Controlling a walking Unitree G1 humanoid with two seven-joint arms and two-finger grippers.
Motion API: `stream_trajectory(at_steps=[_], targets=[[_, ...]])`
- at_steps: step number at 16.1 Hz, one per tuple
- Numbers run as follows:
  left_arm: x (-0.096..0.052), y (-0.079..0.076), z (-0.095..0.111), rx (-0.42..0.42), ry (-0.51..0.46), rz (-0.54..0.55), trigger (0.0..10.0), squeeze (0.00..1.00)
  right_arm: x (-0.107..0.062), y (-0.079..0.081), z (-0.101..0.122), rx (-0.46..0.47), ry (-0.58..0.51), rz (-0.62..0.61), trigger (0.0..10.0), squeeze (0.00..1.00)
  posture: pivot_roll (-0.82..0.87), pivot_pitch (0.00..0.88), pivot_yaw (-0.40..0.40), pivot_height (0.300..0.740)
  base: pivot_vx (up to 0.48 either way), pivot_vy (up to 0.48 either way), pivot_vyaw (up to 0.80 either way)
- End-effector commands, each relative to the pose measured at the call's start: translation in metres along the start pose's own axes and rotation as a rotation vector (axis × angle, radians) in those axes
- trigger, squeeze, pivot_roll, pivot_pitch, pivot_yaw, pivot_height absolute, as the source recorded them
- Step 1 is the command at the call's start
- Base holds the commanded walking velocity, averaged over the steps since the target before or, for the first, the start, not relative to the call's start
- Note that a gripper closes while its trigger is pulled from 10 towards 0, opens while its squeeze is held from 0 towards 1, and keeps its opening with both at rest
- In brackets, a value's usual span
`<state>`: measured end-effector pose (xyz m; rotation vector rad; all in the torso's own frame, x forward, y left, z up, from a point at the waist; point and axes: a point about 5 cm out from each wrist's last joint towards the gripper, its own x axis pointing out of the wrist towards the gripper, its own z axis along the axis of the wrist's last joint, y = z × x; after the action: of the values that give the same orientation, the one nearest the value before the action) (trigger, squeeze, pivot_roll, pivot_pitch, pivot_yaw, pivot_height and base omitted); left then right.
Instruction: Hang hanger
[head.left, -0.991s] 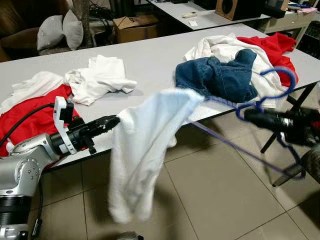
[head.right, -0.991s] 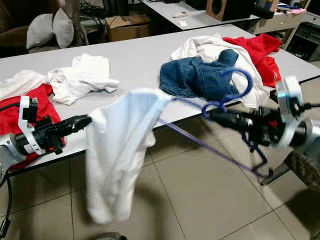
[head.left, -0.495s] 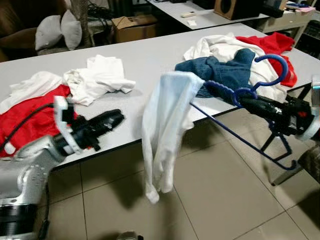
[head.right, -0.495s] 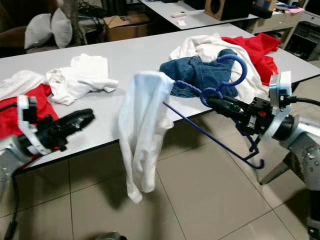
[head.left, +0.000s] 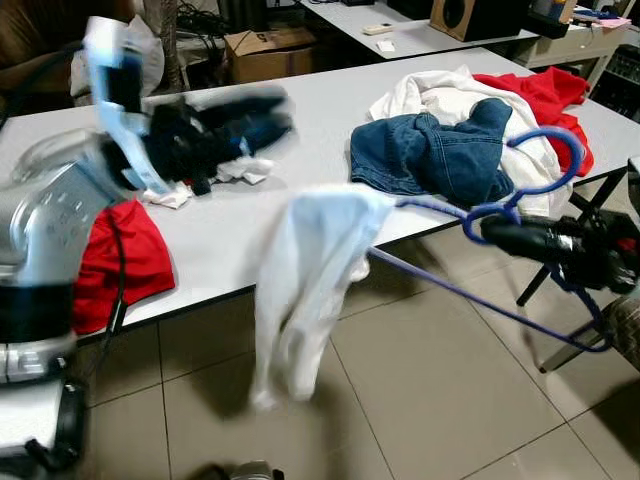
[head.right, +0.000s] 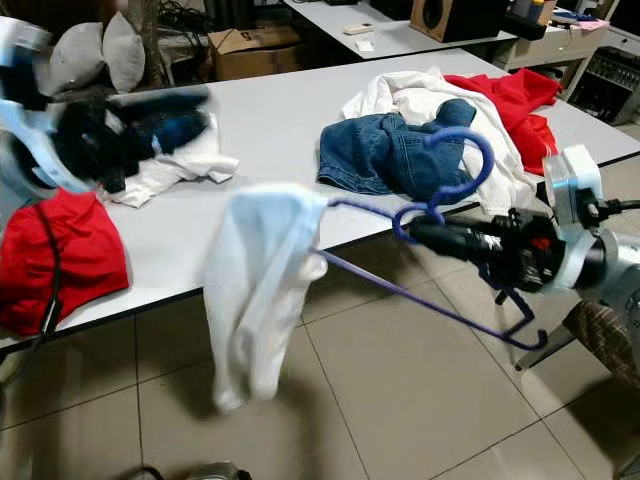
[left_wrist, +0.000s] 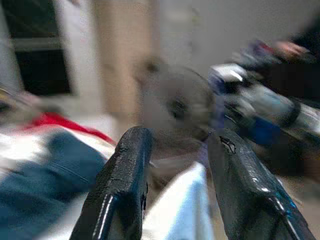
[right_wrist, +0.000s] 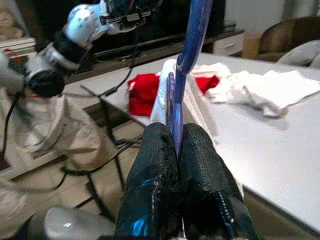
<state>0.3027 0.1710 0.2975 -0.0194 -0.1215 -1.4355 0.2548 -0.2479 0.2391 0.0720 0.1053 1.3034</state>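
Presently: right gripper (head.right: 425, 235) jaws clamped on blue hanger (head.right: 440, 215), held off near table (head.right: 270, 120) edge; white shirt (head.right: 255, 290) draped on left tip, liable to slip. Left gripper (head.left: 255, 115) raised, jaws parted, empty.

left arm (head.left: 45, 230): silver-grey rounded metal shell, black band at a joint lower down, left side of the left eye frame
left arm cable (head.left: 118, 290): thin black, loops down beside the shell
left wrist camera mount (head.left: 115, 75): white bracket, upper left of frame, motion-blurred
left gripper (head.left: 245, 115): two long black fingers, blurred; in the wrist view glossy, scuffed, rounded black fingers (left_wrist: 122, 192)
right arm (head.right: 625, 265): silver-grey rounded shell, right edge of the right eye frame
right wrist camera mount (head.right: 562, 180): white boxy bracket, thin black cable off its right side
right gripper (head.right: 440, 238): long black fingers; black wrist housing behind with a small red mark; fingers (right_wrist: 152, 185) matte, textured black in the wrist view
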Motion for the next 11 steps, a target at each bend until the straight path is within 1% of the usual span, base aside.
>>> stream_trajectory(at_steps=[1, 2, 3, 4, 5, 6, 7, 9, 10, 11], targets=[[0.003, 0.0, -0.002, -0.022, 0.076, -0.066, 10.0, 0.89, 0.002, 0.001, 0.009, -0.039, 0.014, 0.037, 0.0, 0.0, -0.05, 0.0, 0.035, 0.74, 0.0, 0.0, 0.0], [0.004, 0.001, -0.004, -0.026, 0.107, -0.088, 10.0, 0.89, 0.002, 0.001, 0.01, -0.04, 0.02, 0.044, 0.0, 0.0, -0.05, 0.0, 0.035, 0.74, 0.0, 0.0, 0.0], [0.012, 0.0, -0.012, -0.039, 0.194, -0.168, 10.0, 1.0, 0.002, 0.002, 0.012, -0.048, 0.047, 0.065, 0.0, 0.0, -0.05, 0.0, 0.035, 0.74, 0.0, 0.0, 0.0], [0.018, 0.001, -0.017, -0.007, 0.26, -0.181, 10.0, 1.0, 0.003, 0.002, 0.014, -0.055, 0.055, 0.072, 0.0, 0.0, -0.05, 0.0, 0.035, 0.74, 0.0, 0.0, 0.0], [0.022, 0.002, -0.019, 0.002, 0.275, -0.188, 10.0, 0.0, 0.003, 0.002, 0.014, -0.057, 0.058, 0.075, 0.0, 0.0, -0.05, 0.0, 0.035, 0.74, 0.0, 0.0, 0.0], [0.027, 0.005, -0.021, 0.009, 0.293, -0.186, 10.0, 0.0, 0.004, 0.002, 0.015, -0.062, 0.066, 0.086, 0.0, 0.0, -0.05, 0.0, 0.035, 0.74, 0.0, 0.0, 0.0], [0.032, 0.007, -0.024, 0.012, 0.313, -0.185, 10.0, 0.0, 0.005, 0.002, 0.015, -0.066, 0.074, 0.095, 0.0, 0.0, -0.05, 0.0, 0.054, 0.74, 0.0, 0.0, 0.0], [0.035, 0.004, -0.031, 0.011, 0.363, -0.239, 10.0, 0.0, 0.008, 0.003, 0.014, -0.072, 0.085, 0.107, 0.0, 0.0, -0.05, 0.0, 0.054, 0.74, 0.0, 0.0, 0.0], [0.035, 0.003, -0.032, -0.001, 0.365, -0.253, 10.0, 0.0, 0.008, 0.003, 0.014, -0.072, 0.086, 0.108, 0.0, 0.0, -0.05, 0.0, 0.054, 0.74, 0.0, 0.0, 0.0], [0.036, 0.002, -0.037, -0.03, 0.379, -0.272, 0.6, 0.0, 0.008, 0.003, 0.014, -0.075, 0.089, 0.11, 0.0, 0.0, -0.05, 0.0, 0.054, 0.74, 0.0, 0.0, 0.0]])
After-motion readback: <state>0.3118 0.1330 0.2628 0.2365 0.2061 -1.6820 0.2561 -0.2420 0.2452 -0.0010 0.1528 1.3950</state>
